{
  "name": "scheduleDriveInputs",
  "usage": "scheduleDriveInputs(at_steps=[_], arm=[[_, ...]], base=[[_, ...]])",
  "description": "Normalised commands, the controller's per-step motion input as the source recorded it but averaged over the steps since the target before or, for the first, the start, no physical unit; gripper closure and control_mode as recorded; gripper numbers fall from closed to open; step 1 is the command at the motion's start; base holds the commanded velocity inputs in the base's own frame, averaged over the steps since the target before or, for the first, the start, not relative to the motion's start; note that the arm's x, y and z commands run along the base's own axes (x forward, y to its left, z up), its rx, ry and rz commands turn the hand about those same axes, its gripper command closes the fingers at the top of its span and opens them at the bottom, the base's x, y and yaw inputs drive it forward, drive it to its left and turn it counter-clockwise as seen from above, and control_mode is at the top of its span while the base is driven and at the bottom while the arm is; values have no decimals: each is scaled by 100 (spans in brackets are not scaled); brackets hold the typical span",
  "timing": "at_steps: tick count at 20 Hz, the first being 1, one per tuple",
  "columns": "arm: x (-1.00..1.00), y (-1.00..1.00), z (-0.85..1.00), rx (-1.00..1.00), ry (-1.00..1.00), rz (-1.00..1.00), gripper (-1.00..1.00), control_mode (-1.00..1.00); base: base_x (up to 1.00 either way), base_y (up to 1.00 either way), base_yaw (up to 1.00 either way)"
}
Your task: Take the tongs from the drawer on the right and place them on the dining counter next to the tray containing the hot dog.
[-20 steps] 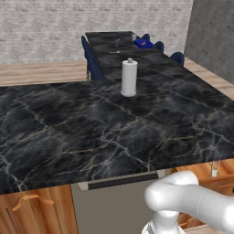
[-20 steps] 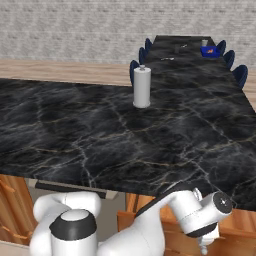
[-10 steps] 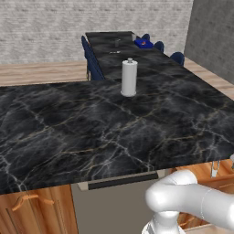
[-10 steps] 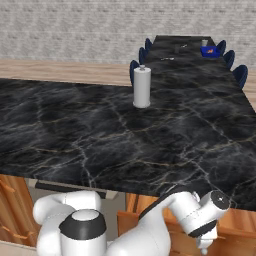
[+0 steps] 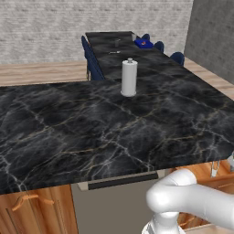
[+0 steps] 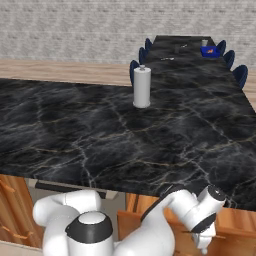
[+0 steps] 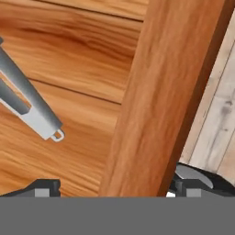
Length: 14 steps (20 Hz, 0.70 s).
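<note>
Over the last second the arm's wrist is rolling and shifting a little up and to the left at the right end of the cabinet front, while the base and everything on the benches are staying put. In the right base view the pincer (image 6: 202, 246) is hanging at about five o'clock, below the edge of the broad marble bench (image 6: 100, 135). I judge the robot is working at the drawer, either finishing its pull or lining up for the reach inside.

In the hand view the pincer's fingertips (image 7: 43, 188) are standing wide apart, straddling the orange-brown wooden edge of the drawer (image 7: 156, 101), which is running up the middle from six to one o'clock. Nothing is being held. The tongs (image 7: 27, 103) are lying on the wooden bottom at nine o'clock, their looped hinge end pointing toward the centre, well clear of the fingers.

Far off at one o'clock in the right base view, the blue tray (image 6: 210, 51) with the hot dog (image 6: 212, 49) is sitting on the dining counter (image 6: 185, 50). A paper-towel roll (image 6: 142, 86) is standing upright on the marble bench. The next move probably needs a shift toward nine o'clock to centre on the tongs.
</note>
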Motion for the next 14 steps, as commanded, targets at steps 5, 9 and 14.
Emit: scheduleDriveInputs(at_steps=[5,9,14], arm=[[-41,7,-19,0,7,0,-100,-100],[-71,5,-12,0,7,0,-100,-100],[-81,6,-8,0,0,0,-100,-100]], base=[[0,0,0],[0,0,0],[0,0,0]])
